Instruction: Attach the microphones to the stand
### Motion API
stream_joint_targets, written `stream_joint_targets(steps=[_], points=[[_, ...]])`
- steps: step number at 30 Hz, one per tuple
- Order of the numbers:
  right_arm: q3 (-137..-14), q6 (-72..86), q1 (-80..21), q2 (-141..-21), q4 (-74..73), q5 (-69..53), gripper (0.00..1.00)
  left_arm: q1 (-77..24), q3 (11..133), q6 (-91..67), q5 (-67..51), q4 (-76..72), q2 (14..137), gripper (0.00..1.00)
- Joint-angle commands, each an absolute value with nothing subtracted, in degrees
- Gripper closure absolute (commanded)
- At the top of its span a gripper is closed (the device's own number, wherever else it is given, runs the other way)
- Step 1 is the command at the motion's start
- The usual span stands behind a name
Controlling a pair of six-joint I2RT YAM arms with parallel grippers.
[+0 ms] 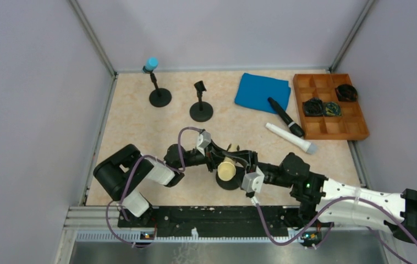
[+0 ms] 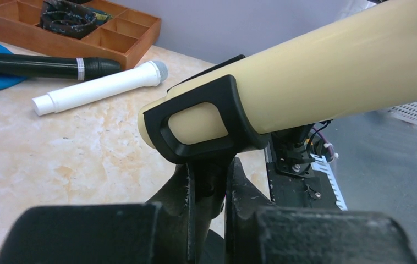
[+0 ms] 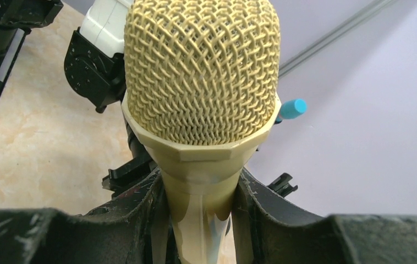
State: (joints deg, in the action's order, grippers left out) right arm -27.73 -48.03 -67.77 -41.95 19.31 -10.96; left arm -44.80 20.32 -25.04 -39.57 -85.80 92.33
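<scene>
The worktop [image 1: 140,143] carried a wooden tray [image 1: 360,124] and a blue cloth [image 1: 261,91] at its far right. Three stands stood on it. The back stand [image 1: 160,97] bore the light blue microphone [image 1: 151,63], the empty stand [image 1: 201,111] stood beside it, and the near stand [image 1: 225,184] stood between the two arms.

The left tool [image 2: 212,190] was fully closed on the near stand's stem, just beneath the clip [image 2: 242,118]. The right tool [image 3: 201,209] was clamped on the handle of the cream microphone [image 3: 201,71], below its mesh head. The handle lay tilted through the clip, with its tail end showing past it.

The black microphone [image 1: 285,116] lay partly on the cloth. The white microphone [image 1: 290,138] lay just beside it on the bare worktop.

The step in hand appeared to be seating the cream microphone. It would be done well by keeping the stem braced, pushing along the handle's own axis until the taper wedged in the clip, and releasing the microphone before the stem. A sideways push risked tipping the stand.
</scene>
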Motion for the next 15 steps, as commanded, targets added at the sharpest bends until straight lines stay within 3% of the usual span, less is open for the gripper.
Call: stream_joint_targets(steps=[1, 15], points=[[-27.92, -49.08, -67.85, -40.6, 16.81, -10.15, 1.0, -45.66, 21.33, -28.17, -41.96, -102.66, 93.54, 1.0], [-34.63, -50.38, -67.72, -42.44, 0.24, -3.17, 1.0, -45.7, 16.99, -19.86, -41.14, -95.81, 89.33, 1.0]])
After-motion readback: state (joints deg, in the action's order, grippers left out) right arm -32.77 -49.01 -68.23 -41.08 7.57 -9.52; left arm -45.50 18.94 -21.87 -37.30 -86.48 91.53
